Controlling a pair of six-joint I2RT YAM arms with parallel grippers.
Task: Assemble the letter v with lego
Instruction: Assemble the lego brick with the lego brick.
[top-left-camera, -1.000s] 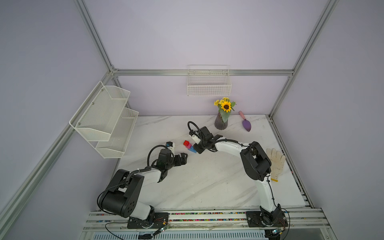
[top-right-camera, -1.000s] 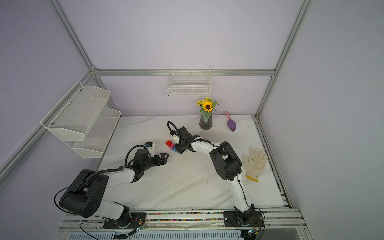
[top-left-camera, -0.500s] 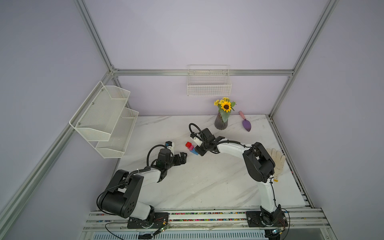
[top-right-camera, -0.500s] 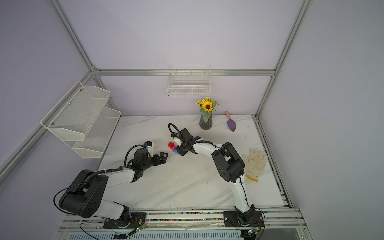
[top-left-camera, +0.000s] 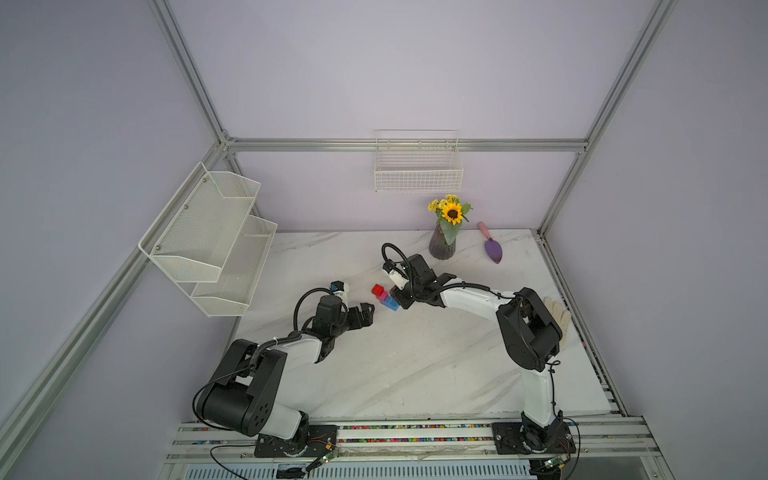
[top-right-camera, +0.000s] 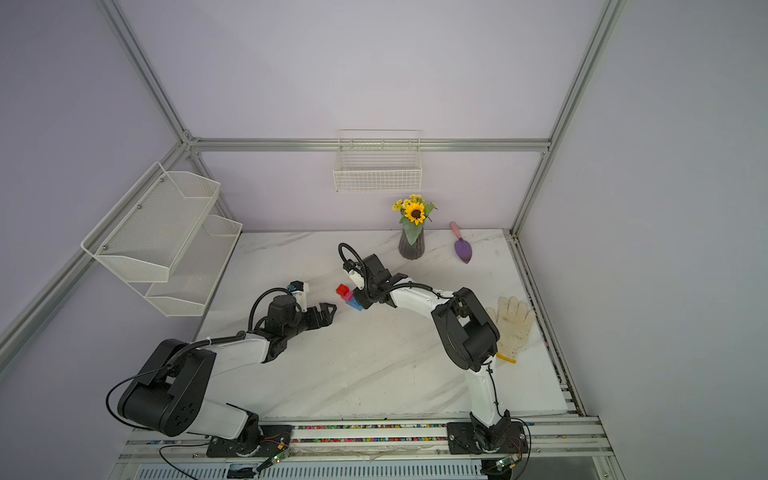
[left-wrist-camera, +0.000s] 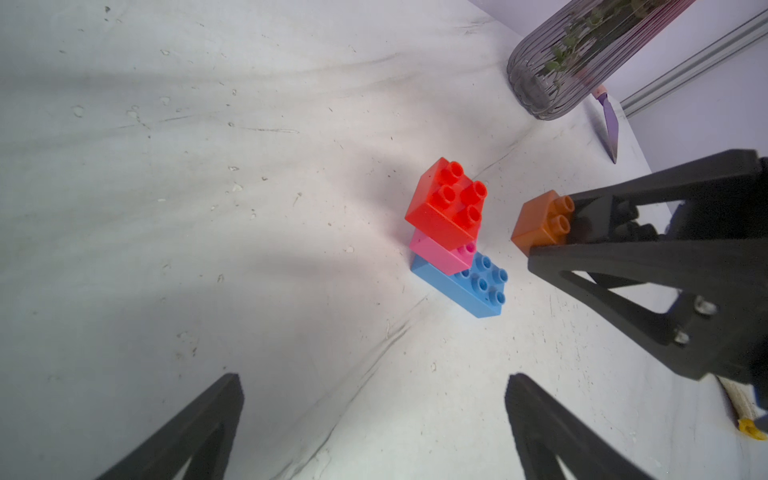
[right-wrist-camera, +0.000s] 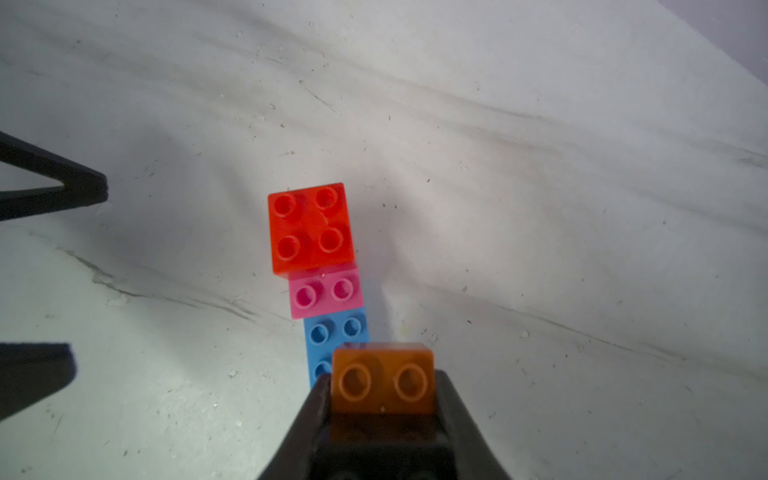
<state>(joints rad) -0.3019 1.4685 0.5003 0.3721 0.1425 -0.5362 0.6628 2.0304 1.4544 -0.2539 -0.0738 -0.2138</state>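
Right end effector (right-wrist-camera: 382, 378) clamps brick (right-wrist-camera: 382, 388), beside stack (right-wrist-camera: 311, 232)

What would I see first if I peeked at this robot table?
Your eye would jump to the bright staircase of bricks in the middle of the white table: a red brick on a pink brick on a longer blue brick. Right beside it, the right end effector is pinching an orange brick that is not joined on. At the back stands a yellow sunflower in a dark vase.

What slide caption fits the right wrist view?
Right gripper shut on the orange-brown brick, near bare studs of the blue brick; pink brick and red brick stepped on its other end.
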